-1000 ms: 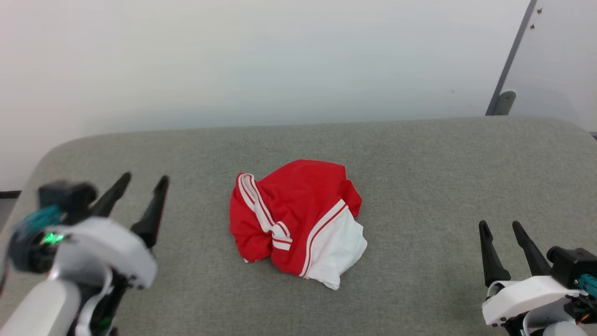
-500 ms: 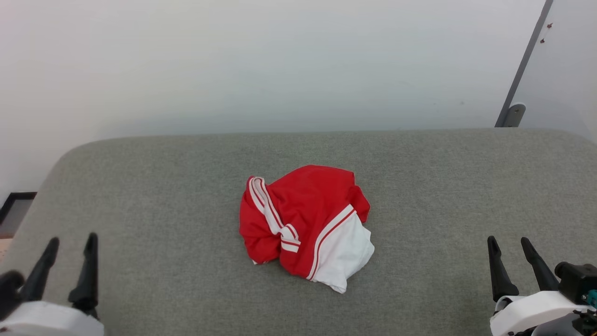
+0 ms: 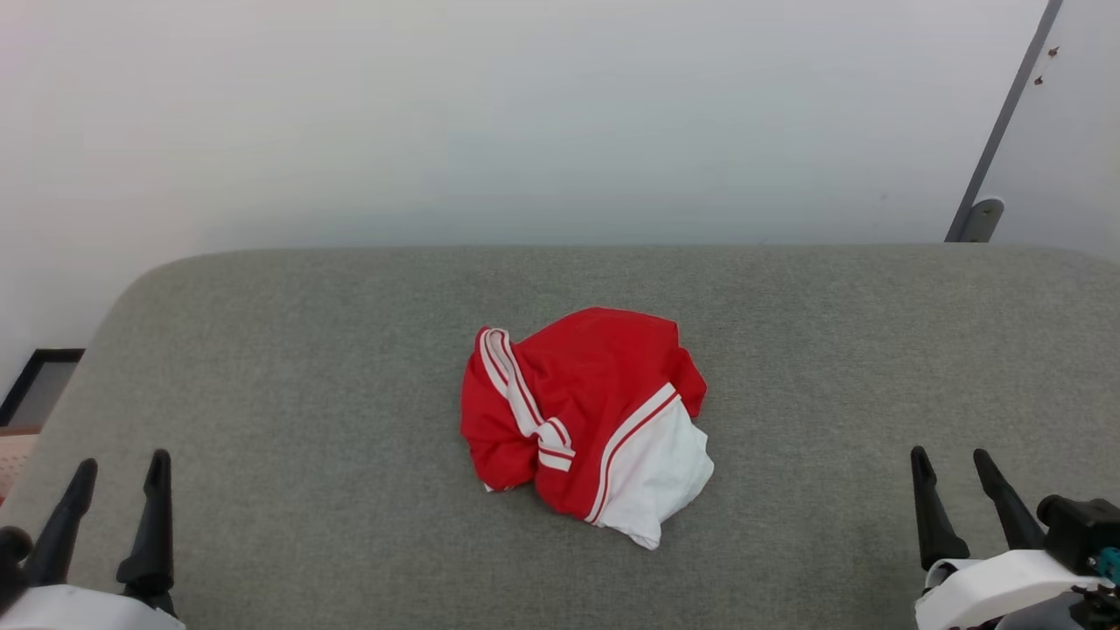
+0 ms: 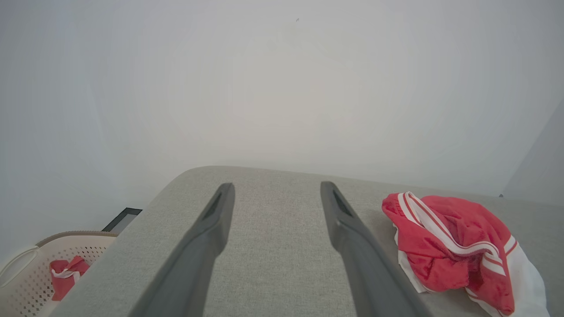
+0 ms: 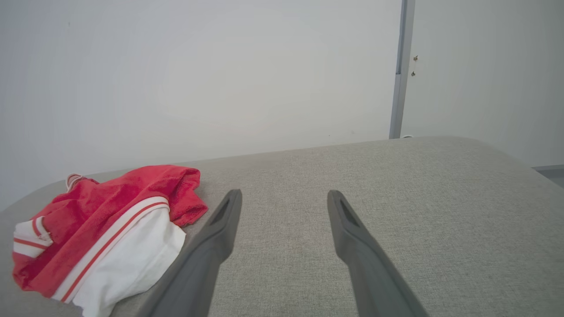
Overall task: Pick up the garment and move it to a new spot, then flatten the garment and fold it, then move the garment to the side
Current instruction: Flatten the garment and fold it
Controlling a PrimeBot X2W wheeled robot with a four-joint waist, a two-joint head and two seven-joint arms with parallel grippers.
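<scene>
The red shirt (image 3: 586,420) lies in a crumpled heap in the middle of the grey worktop (image 3: 306,350). A white sleeve sticks out at the near right side of the heap. Thin red and white stripes run along the sleeve seam. A striped band curls over the left side of the heap.

The left hand (image 3: 123,461) is at the near left of the worktop. Its 2 dark fingers are spread wide apart, with nothing between them. The right hand (image 3: 948,455) is at the near right. Its 2 fingers are wide apart too, and it holds nothing. Both hands are well apart from the shirt, 1 on each side.

In the left wrist view, a pale basket (image 4: 26,273) with small holes sits below the left edge of the worktop. A red and white cloth (image 4: 64,273) lies in it. A plain white wall (image 3: 525,114) stands behind the worktop.
</scene>
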